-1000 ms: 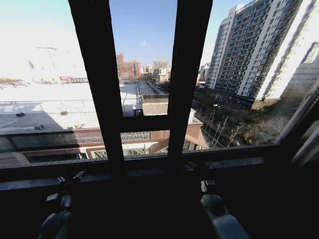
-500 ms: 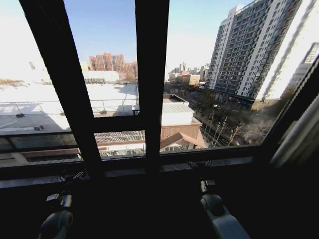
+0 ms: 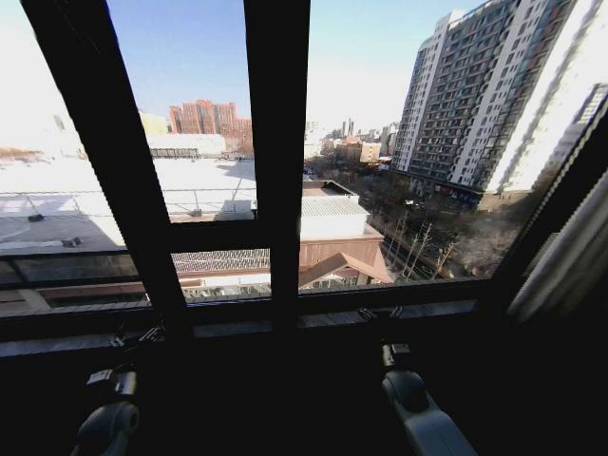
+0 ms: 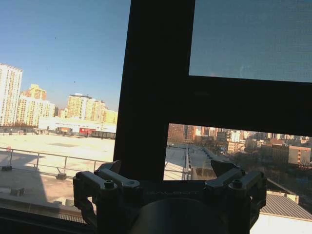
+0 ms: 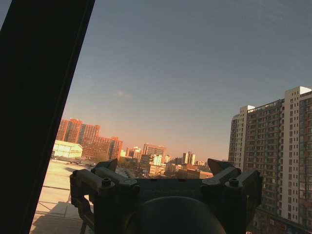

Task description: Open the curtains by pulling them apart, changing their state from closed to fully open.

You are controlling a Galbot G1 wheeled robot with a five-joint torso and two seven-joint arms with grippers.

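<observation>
One sheer pale curtain [image 3: 570, 249] hangs bunched in pleats at the far right edge of the head view, beside the black window frame [image 3: 275, 142]. The glass between the frame bars is uncovered, and the city shows through it. My left gripper [image 3: 142, 334] sits low by the window sill at the left. Its fingers [image 4: 113, 169] are spread, so the left gripper [image 4: 168, 170] is open with nothing held. My right gripper [image 3: 380, 312] sits low by the sill at the right. That right gripper [image 5: 165, 165] is also open and empty, facing the glass. Neither gripper touches the curtain.
A dark window sill [image 3: 313, 318] runs across in front of both arms. Thick black frame bars [image 3: 95, 152] divide the glass. Outside stand a tall apartment block [image 3: 484, 95] and low rooftops [image 3: 332, 204].
The frame bars now lie further left in the picture and more of the right curtain shows. Both arms keep the same place in the picture.
</observation>
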